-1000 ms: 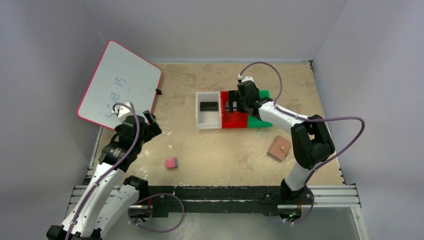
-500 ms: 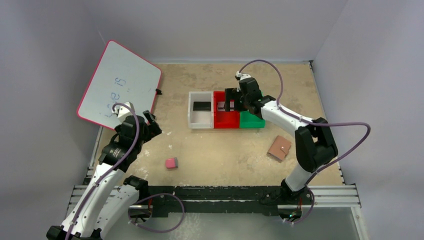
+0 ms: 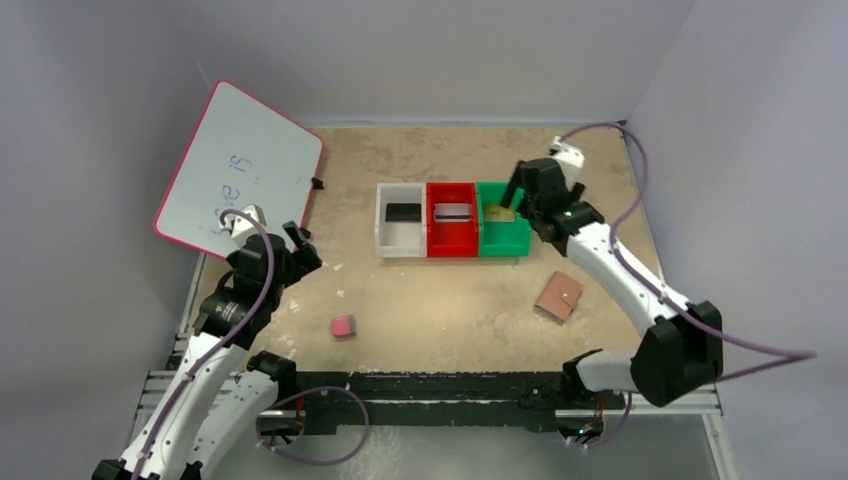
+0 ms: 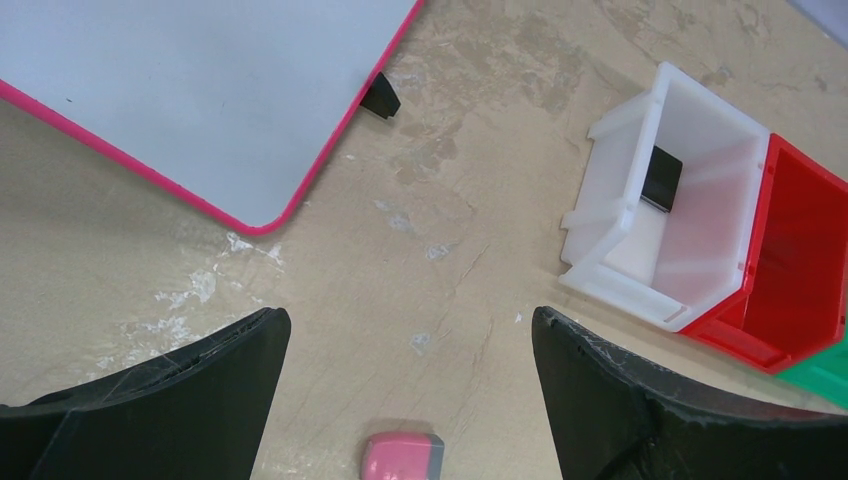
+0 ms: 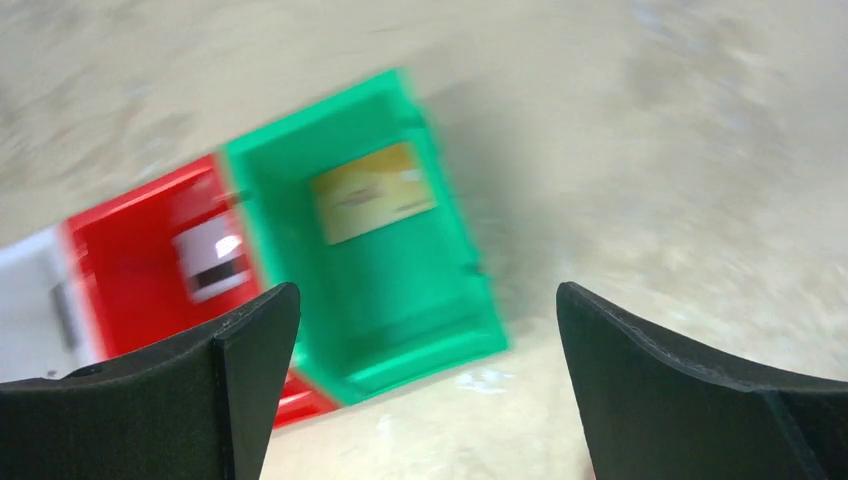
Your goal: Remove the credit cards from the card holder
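Judging by their look, the credit cards are light, stiff and slick, and they lie flat, so pinching a raised short edge would likely serve best. The gold card (image 5: 375,192) lies inside the green bin (image 3: 503,245), the silver-grey card (image 3: 452,212) in the red bin (image 3: 452,244) touching it, and the black card (image 3: 403,212) in the white bin (image 3: 403,246) beyond that. The card holder (image 3: 559,296) rests folded on the bench (image 3: 450,310) near the green bin, toward the arm bases. The right claw (image 5: 425,295) hovers over the green bin, spread wide and empty. The left claw (image 4: 410,318), well apart from it, gapes empty too.
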You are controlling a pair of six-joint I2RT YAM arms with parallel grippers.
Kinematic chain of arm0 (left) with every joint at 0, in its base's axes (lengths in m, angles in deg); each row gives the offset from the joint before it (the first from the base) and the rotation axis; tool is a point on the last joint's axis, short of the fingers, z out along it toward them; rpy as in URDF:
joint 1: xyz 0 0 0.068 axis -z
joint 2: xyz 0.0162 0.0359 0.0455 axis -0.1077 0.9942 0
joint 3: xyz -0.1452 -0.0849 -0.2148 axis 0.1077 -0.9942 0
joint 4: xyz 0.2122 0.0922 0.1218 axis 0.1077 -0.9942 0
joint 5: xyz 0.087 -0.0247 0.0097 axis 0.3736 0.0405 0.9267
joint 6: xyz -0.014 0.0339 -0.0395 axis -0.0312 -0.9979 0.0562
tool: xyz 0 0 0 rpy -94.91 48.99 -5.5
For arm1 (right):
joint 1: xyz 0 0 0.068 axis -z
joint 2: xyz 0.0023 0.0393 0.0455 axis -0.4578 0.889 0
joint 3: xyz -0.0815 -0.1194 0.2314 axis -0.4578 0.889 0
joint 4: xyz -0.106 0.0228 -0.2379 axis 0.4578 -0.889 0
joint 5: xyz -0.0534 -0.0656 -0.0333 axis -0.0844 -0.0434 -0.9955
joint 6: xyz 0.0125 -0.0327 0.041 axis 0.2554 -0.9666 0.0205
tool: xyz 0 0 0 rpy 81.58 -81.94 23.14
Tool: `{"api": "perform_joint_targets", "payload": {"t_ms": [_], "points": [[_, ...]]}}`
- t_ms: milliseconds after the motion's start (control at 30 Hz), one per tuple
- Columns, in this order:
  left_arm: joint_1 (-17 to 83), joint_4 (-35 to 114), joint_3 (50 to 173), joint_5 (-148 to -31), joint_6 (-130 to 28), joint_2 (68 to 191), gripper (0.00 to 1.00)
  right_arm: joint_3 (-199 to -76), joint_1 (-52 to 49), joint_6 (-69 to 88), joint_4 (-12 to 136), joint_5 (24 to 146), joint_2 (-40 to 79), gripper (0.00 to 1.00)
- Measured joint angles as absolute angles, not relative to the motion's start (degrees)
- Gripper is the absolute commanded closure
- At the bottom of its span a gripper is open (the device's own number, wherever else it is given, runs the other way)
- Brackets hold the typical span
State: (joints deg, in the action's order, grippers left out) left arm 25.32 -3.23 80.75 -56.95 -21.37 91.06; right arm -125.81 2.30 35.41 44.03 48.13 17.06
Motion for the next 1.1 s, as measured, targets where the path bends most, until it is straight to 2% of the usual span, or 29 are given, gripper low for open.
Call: {"api": "perform_joint_targets", "payload": {"t_ms": [200,267,400,600,700,800,1000,1100], "points": [[25.32,-3.21,80.75,-57.35,-21.39,89.9,0.09,-108.32,20.09,45.86,41.93,48.46,8.12,0.0],[25.32,-3.21,80.75,-57.57,-21.39,89.92,0.09,-103.6,22.03,48.7,40.97,49.53,6.94,0.0],[25.32,-3.21,80.75,-57.96,-21.39,89.92,0.09,-97.99,21.68,53.64,40.6,52.0,5.74,0.01],[25.32,-3.21,80.75,-58.24,-21.39,89.77,0.09,-93.64,21.64,57.49,42.85,55.8,5.48,0.14],[25.32,-3.21,80.75,-58.24,-21.39,89.66,0.09,-93.46,21.95,57.11,44.29,57.14,5.7,0.14],[25.32,-3.21,80.75,-58.24,-21.39,89.66,0.09,-93.35,21.12,55.43,46.85,60.26,6.02,0.28],[25.32,-3.21,80.75,-58.24,-21.39,89.66,0.09,-91.34,10.06,57.25,49.52,66.95,2.88,0.28],[25.32,-3.21,80.75,-58.24,-21.39,89.62,0.09,-89.22,8.53,59.19,47.31,69.6,-1.3,0.28]]}}
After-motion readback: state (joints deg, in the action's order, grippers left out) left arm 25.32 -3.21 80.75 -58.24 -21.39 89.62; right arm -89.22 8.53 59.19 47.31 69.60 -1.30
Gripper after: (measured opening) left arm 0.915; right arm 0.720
